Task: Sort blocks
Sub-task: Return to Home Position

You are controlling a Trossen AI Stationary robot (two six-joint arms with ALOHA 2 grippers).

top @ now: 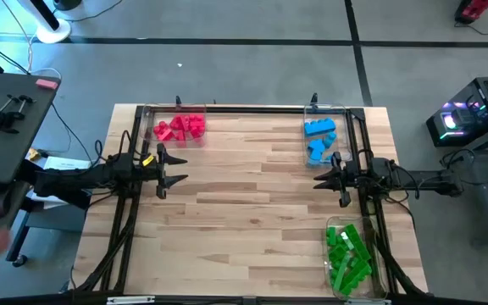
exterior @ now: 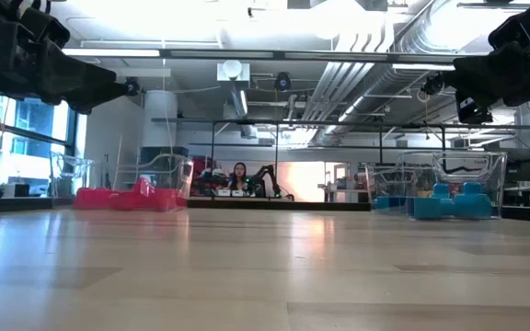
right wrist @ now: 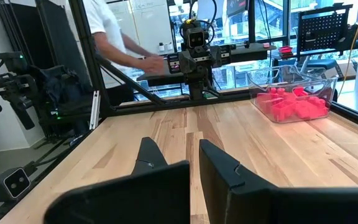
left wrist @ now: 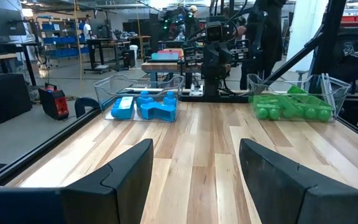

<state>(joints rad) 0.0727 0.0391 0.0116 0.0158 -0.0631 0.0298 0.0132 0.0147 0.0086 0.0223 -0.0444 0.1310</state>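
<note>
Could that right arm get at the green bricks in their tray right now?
Probably yes. The green blocks lie in an open-topped clear tray beside the right arm, with nothing over them, and the right claw hangs open and empty. It would have to fold back.

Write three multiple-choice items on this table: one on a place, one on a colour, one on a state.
1. In the high view, the green blocks lie: A. in the lower-right tray B. on the floor C. loose mid-table.
2. The blocks in the upper-left tray are: A. blue B. green C. red.
3. The left gripper is: A. shut on a block B. open, empty C. shut, empty.
Key: 1A, green fills that tray; 2C, red blocks show there; 3B, its fingers stand wide apart.
</note>
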